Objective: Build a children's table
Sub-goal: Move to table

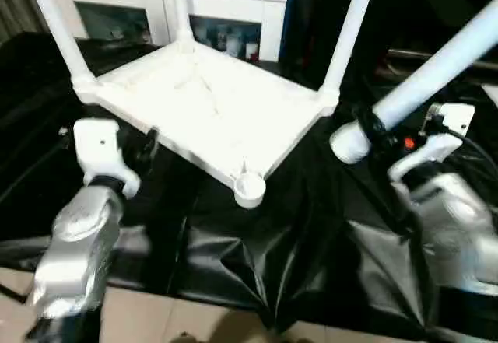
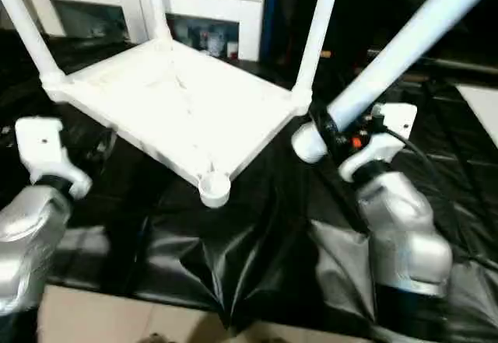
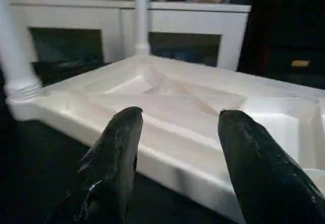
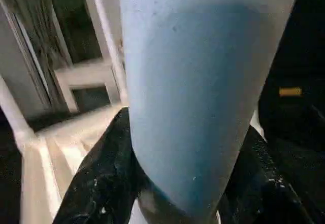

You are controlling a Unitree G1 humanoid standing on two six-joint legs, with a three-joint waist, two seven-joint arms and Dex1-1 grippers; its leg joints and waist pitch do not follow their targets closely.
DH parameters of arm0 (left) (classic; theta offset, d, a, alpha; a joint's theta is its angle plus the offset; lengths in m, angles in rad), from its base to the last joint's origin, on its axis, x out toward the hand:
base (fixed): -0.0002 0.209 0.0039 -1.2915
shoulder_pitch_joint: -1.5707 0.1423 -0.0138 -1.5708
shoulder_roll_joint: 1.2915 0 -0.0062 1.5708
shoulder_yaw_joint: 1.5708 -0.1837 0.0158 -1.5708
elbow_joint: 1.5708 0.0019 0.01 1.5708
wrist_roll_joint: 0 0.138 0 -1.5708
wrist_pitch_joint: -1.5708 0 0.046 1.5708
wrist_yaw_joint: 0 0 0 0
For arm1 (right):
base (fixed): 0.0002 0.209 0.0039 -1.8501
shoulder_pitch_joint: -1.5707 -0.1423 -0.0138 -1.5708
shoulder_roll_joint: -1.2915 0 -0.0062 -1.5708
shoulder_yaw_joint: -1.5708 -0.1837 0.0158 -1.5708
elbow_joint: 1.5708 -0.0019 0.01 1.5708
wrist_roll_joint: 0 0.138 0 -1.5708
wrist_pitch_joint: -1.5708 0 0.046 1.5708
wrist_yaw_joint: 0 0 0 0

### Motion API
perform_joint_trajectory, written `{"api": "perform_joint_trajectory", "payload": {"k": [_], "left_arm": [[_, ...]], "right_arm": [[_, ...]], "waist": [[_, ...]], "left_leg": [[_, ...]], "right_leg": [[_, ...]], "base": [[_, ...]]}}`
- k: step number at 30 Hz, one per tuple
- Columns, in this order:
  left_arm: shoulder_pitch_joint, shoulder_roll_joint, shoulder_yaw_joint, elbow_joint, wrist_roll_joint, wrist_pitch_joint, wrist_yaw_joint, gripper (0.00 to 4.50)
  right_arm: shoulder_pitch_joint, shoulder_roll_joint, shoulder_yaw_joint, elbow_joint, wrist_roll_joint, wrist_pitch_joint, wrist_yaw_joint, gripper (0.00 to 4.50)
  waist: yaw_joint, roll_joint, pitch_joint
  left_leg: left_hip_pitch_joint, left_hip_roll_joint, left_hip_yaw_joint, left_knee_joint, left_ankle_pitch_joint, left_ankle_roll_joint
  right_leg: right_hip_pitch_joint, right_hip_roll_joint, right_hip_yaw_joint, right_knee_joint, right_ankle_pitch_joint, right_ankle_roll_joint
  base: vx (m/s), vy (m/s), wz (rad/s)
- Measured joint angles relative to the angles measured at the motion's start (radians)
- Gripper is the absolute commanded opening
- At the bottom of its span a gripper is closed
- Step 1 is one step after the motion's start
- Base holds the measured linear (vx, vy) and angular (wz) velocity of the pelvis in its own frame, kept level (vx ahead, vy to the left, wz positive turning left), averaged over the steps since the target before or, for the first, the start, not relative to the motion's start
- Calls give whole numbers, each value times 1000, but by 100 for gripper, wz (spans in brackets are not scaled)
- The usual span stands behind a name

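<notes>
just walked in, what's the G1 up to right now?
It is assembling a children's table. The tabletop lies upside down on black sheeting, with three legs already standing in its corner sockets. The nearest socket is empty. The right gripper is shut on the fourth leg, held at a slant off to the right of the tabletop, its thick end not yet at that socket. The left gripper is open, empty, at the tabletop's near-left edge.
</notes>
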Motion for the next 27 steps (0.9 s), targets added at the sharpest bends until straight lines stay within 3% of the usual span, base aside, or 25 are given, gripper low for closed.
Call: {"api": "perform_joint_trajectory", "payload": {"k": [3, 6, 8, 10, 15, 18, 20, 21, 23, 25, 26, 27], "left_arm": [[-37, -25, -28, 135, 14, -117, -15, 271], [-66, -28, -73, 187, 39, -127, -22, 271], [-87, -28, -87, 185, 42, -119, -29, 271], [-105, -28, -88, 167, 41, -117, -32, 271], [-166, -13, -88, 189, 42, -121, -52, 271], [-216, 13, -81, 269, 65, -161, -34, 271], [-214, 15, -82, 282, 74, -163, -30, 271], [-206, 19, -82, 278, 81, -156, -24, 271], [-196, 24, -81, 269, 86, -150, -22, 271], [-176, 25, -76, 246, 86, -145, -19, 271], [-174, 28, -72, 240, 86, -145, -17, 271], [-173, 36, -61, 231, 85, -144, -11, 271]], "right_arm": [[-5, 33, 9, 114, -31, -84, -37, 185], [-15, 62, -5, 220, -62, -99, -120, 185], [-15, 53, 16, 226, -95, -96, -131, 185], [-15, 43, 46, 221, -126, -94, -131, 185], [-44, 31, 117, 183, -187, -81, -132, 185], [-86, 18, 163, 217, -231, -106, -128, 185], [-109, 17, 164, 236, -237, -119, -128, 185], [-121, 20, 163, 255, -236, -122, -128, 185], [-120, 25, 163, 269, -233, -119, -125, 185], [-113, 33, 162, 272, -224, -113, -116, 185], [-112, 40, 163, 272, -217, -101, -117, 185], [-109, 51, 172, 272, -212, -90, -116, 185]], "waist": [[6, 4, -3], [7, 4, -2], [5, 12, 0], [0, 14, 0], [-7, 53, -2], [-7, 49, -1], [1, 48, -1], [8, 42, -1], [22, 36, -1], [54, 31, 1], [64, 24, 5], [67, 10, 9]], "left_leg": [[1, 0, -1, -3, 1, -1], [-1, 0, -1, -4, 1, -2], [-1, 0, 0, -3, 1, -2], [0, 0, 1, -4, 1, -2], [0, -1, 0, -4, 1, -2], [0, -1, 1, -6, 1, -2], [0, -2, 2, -6, 4, 2], [-1, -4, 1, -4, 9, 12], [-10, -8, -5, 16, -1, 34], [-11, -16, 3, 38, -18, 39], [-1, -19, 17, 43, -26, 41], [4, -25, 42, 45, -37, 46]], "right_leg": [[0, 1, -1, 2, 1, -2], [-3, 1, -1, 3, 2, -4], [-3, 0, 0, 2, 2, -5], [-2, 0, 0, 2, 2, -5], [-1, 0, 0, 4, 2, -5], [-2, 1, 0, 5, -1, -1], [-1, -1, 2, 5, -1, -1], [-1, -4, 4, 5, -1, 0], [-1, -11, 5, 5, -2, 6], [-3, -6, 45, 5, 1, 21], [-4, 3, 79, 5, 1, 26], [-7, 10, 116, 2, -1, 28]], "base": [[0, 0, 0], [0, 0, 0], [0, 0, 0], [0, 0, 0], [0, 0, 0], [0, 0, 0], [0, 0, 0], [0, 0, 0], [-7, 81, 1], [-12, 126, -10], [-37, 167, -29], [-37, 167, -29]]}}
